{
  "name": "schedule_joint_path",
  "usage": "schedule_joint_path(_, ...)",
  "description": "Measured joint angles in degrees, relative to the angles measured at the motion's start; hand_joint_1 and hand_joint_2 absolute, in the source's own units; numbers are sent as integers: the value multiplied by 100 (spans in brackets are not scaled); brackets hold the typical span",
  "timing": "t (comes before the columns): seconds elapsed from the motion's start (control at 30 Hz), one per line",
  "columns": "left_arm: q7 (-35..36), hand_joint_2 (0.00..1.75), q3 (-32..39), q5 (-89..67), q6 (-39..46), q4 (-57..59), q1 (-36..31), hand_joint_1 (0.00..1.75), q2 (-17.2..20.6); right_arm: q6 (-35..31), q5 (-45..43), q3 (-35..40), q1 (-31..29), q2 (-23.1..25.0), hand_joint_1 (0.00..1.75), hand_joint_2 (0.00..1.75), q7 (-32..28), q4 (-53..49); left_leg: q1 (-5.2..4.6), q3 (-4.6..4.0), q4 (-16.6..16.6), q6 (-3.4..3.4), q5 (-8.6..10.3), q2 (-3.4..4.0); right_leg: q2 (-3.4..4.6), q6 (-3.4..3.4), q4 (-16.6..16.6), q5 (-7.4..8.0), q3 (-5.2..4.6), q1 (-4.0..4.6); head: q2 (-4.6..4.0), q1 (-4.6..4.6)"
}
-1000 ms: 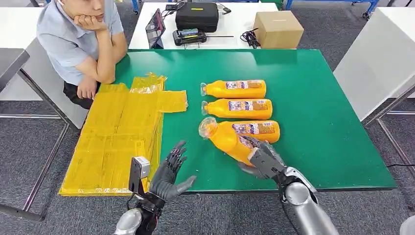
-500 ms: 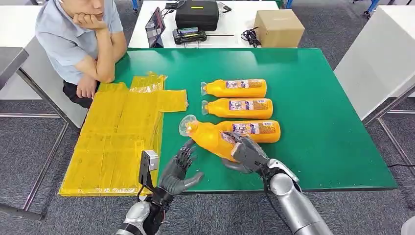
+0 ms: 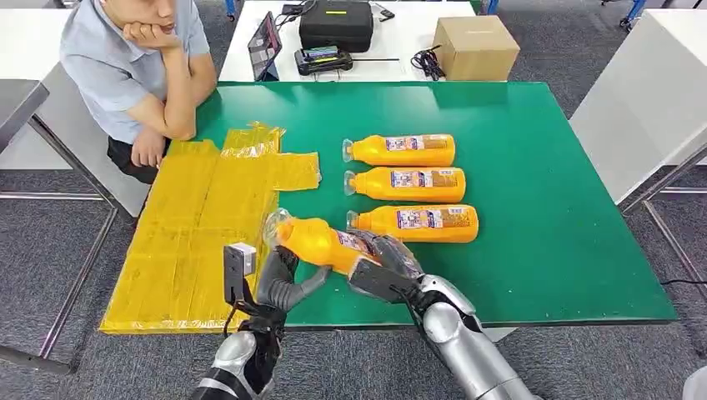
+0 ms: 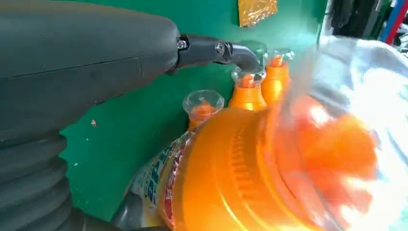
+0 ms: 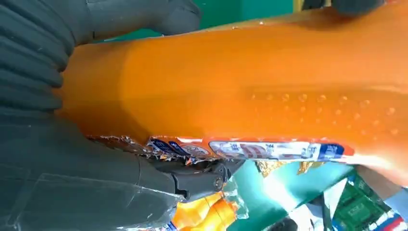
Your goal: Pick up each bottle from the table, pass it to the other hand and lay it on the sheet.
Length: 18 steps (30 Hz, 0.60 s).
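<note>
Bottle [image 3: 321, 242] of orange liquid, clear-capped and bumpy-sided with a torn printed label, is hanging tilted above the near edge of the green worktop [image 3: 542, 217], cap pointing toward the yellow sheet [image 3: 192, 242]. The right hand [image 3: 379, 267] is gripping its lower body. The left hand [image 3: 279, 283] is reaching up beneath its neck end, fingers apart; whether it is touching the plastic, I cannot tell. Three matching bottles [image 3: 404, 185] are lying side by side on the worktop behind. A person [image 3: 137, 75] is sitting at the far left corner.
</note>
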Motion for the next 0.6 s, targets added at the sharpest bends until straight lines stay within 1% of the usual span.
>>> schedule_joint_path(0.07, 94, 175, -7, 252, -197, 18, -24, 0, -4, 0, -7, 24, -23, 39, 175, 175, -11, 0, -1, -1, 0, 0, 0, -1, -1, 0, 0, 0, -1, 0, 0, 0)
schedule_joint_path(0.13, 236, 175, -26, 693, -615, 103, -57, 0, -11, 33, -53, 48, -80, 72, 175, 175, -74, 28, -1, -1, 0, 0, 0, 0, 0, 0, 0, 0, -2, 0, 0, 0)
schedule_joint_path(0.2, 238, 175, -53, 848, -811, 182, -83, 0, -15, 48, -74, 68, -109, 111, 175, 175, -116, 72, -1, -1, 0, 0, 0, 1, 0, 0, 0, 0, -2, 0, 0, 0)
schedule_joint_path(0.6, 127, 175, -70, 1143, -839, 345, -166, 0, -22, 28, -81, 109, -173, 247, 175, 175, -142, 241, 0, -5, 0, 0, 0, 0, 0, 0, 0, 0, -6, 0, 0, 0)
